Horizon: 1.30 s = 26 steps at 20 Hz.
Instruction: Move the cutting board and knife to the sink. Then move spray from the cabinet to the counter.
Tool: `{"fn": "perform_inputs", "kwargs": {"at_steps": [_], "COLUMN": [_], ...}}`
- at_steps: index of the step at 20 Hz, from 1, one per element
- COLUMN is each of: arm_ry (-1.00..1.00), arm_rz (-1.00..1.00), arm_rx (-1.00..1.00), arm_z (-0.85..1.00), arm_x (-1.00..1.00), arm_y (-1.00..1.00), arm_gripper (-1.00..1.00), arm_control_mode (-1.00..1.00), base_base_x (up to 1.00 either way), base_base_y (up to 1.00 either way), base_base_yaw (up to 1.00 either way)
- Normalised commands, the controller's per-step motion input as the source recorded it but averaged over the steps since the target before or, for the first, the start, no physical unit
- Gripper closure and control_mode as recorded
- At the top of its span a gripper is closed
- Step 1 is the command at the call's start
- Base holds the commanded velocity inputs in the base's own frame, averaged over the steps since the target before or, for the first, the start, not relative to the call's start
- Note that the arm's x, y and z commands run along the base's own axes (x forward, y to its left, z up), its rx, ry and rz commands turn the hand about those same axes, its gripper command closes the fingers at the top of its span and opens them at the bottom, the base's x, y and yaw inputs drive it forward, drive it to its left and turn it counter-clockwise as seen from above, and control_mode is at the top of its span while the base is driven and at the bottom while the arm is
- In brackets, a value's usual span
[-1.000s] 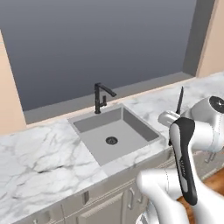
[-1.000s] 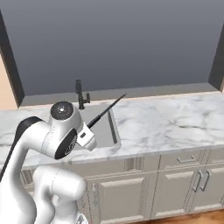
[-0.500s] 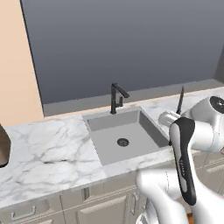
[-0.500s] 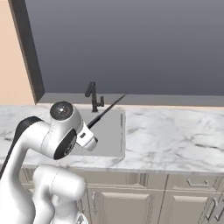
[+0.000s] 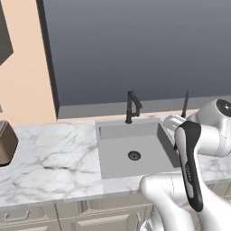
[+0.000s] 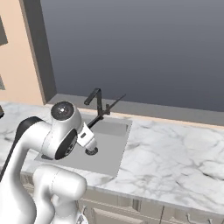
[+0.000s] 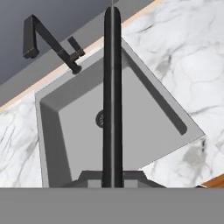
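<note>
My gripper [image 7: 112,179] is shut on the knife [image 7: 112,87], whose long dark length runs straight out over the sink [image 7: 74,131]. In the left base view the knife [image 5: 185,103] points up from the gripper [image 5: 173,122] at the right rim of the sink [image 5: 117,158]. In the right base view the gripper [image 6: 89,131] holds the knife [image 6: 109,106] slanting above the sink [image 6: 109,151], close to the black faucet [image 6: 97,101]. The basin holds nothing but its drain. White marble counter [image 5: 49,158] surrounds it. The cutting board, spray and cabinet are out of view.
The black faucet [image 5: 132,106] stands at the sink's back rim under a dark grey window panel [image 5: 135,45]. A dark brown object [image 5: 5,142] sits on the counter at the far left. Wide marble counter [image 6: 175,153] lies right of the sink. Beige base cabinets [image 5: 67,216] run below.
Both base views have slid sideways with the base, so the sink now sits further right in them. The arm holds the knife in the same pose.
</note>
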Motion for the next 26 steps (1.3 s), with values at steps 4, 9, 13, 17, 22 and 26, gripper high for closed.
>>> {"fn": "perform_inputs", "kwargs": {"at_steps": [4,9,13,17,22,26], "arm_ry": [0.00,0.01,0.12,0.16,0.13,0.14], "arm_rz": [0.00,0.11,0.03,-0.01,-0.12,-0.20], "arm_rx": [0.00,0.00,-0.04,-0.06,-0.01,0.00], "arm_z": [0.00,-0.67,-0.81,-0.61,-0.32,-0.07], "arm_x": [0.00,0.27,0.40,0.52,0.33,0.35], "arm_y": [0.00,0.00,0.12,0.61,0.44,0.21], "arm_gripper": [1.00,1.00,1.00,1.00,1.00,1.00], "arm_control_mode": [1.00,-1.00,-1.00,-1.00,-1.00,-1.00], "base_base_x": [0.24,0.00,0.00,0.00,0.00,0.00], "base_base_y": [-0.03,0.00,0.00,0.00,0.00,0.00], "base_base_yaw": [0.23,0.00,0.00,0.00,0.00,0.00]}}
